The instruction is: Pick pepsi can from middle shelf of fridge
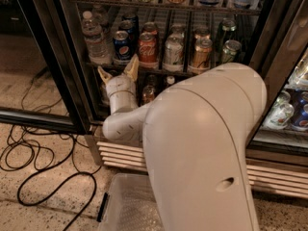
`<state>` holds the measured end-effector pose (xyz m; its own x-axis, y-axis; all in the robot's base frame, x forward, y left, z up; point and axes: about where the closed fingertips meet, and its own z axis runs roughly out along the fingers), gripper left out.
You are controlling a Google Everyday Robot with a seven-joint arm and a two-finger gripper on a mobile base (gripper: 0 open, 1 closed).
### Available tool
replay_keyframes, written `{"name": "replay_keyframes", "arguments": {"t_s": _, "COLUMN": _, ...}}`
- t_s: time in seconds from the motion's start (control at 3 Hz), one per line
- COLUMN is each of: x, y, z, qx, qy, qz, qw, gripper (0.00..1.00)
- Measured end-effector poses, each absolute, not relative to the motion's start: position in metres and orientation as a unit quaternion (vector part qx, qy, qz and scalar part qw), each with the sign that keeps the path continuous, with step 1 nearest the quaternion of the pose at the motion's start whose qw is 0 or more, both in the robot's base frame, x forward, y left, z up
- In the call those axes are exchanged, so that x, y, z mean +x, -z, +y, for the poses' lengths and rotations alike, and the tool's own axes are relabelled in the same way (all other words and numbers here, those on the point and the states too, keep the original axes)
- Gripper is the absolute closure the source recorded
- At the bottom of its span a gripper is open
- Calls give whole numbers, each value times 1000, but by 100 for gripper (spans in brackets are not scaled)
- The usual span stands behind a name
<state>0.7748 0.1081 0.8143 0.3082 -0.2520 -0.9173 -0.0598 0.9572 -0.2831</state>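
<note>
The fridge (57,76) stands open ahead of me. The pepsi can (122,46), blue with a round logo, stands at the front of the middle shelf (159,70), second from the left. A red Coca-Cola can (148,50) is right of it and a silver can (173,55) further right. My gripper (118,70) is open and empty, its tan fingers pointing up just below and in front of the pepsi can, at the shelf's front rail. It does not touch the can.
A clear water bottle (95,40) stands left of the pepsi can. A gold can (201,55) and green cans (230,49) stand to the right. Bottles (148,94) sit on the lower shelf behind my wrist. Black cables (33,162) lie on the floor left. A clear bin (130,208) is below.
</note>
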Motion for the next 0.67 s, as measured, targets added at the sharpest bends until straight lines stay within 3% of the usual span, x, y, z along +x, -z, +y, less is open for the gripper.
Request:
{"name": "replay_keyframes", "arguments": {"t_s": 0.33, "x": 790, "y": -818, "z": 96, "qx": -130, "qy": 74, "qz": 582, "qw": 800, "gripper": 25}}
{"name": "replay_keyframes", "arguments": {"t_s": 0.67, "x": 797, "y": -820, "z": 90, "qx": -128, "qy": 82, "qz": 579, "qw": 801, "gripper": 25}}
